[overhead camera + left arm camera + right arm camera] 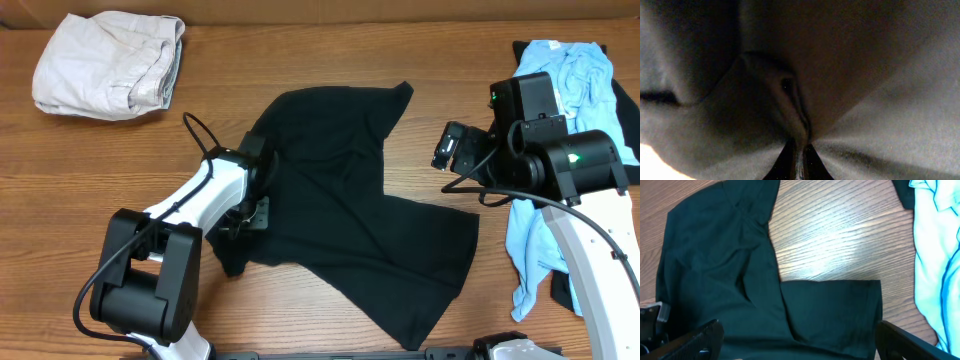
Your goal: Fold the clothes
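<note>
The clothes lie on a wooden table [330,60]. A large black garment [350,220] is spread crumpled across the middle. My left gripper [252,205] sits at its left edge, shut on a pinched fold of the black fabric [790,100]; in the left wrist view the cloth fills the frame and runs down between the closed gripper [799,152]. My right gripper [447,150] hovers open over the garment's right side, the black cloth [715,270] below its wide-apart fingers [695,342] and nothing between them.
A light blue shirt [570,70] lies bunched at the right edge, partly under the right arm, and shows in the right wrist view [935,255]. A beige garment [105,65] lies folded at the back left. Bare wood [830,240] lies between the black garment and the blue shirt.
</note>
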Robot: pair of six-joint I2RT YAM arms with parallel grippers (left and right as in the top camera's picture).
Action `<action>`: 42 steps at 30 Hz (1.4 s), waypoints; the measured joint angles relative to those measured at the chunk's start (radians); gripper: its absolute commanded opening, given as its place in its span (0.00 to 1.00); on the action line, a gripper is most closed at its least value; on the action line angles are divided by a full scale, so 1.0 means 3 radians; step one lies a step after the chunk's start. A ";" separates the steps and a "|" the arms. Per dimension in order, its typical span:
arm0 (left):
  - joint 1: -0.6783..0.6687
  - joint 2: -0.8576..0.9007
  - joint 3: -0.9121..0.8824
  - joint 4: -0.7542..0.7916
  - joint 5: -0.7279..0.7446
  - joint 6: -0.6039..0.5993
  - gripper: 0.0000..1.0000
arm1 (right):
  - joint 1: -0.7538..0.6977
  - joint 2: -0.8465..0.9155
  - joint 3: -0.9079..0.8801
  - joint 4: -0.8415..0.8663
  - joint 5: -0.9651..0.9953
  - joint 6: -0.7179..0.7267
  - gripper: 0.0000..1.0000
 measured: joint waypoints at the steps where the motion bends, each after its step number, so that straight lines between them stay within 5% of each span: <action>1: 0.0000 0.0003 0.0014 -0.0062 -0.0004 0.0000 0.04 | 0.0000 0.0000 0.0000 0.0005 0.0001 -0.0001 1.00; 18: 0.0052 0.0041 0.1558 -0.1263 -0.0033 0.0168 0.04 | 0.0000 0.0000 0.0000 0.0009 0.0001 -0.0001 1.00; 25: 0.0051 0.0041 0.1568 -0.1261 -0.0036 0.0223 0.20 | 0.0000 0.0000 0.0000 0.0010 0.0001 0.0000 1.00; 39: 0.0051 0.0042 0.1012 -0.1061 0.0006 0.0237 0.09 | 0.0000 0.0000 0.0000 0.0052 0.0001 0.0000 1.00; 42: 0.0051 0.0047 0.0846 -0.1087 0.0092 0.0229 0.24 | 0.0000 0.0000 0.0000 0.0079 0.0000 -0.0003 1.00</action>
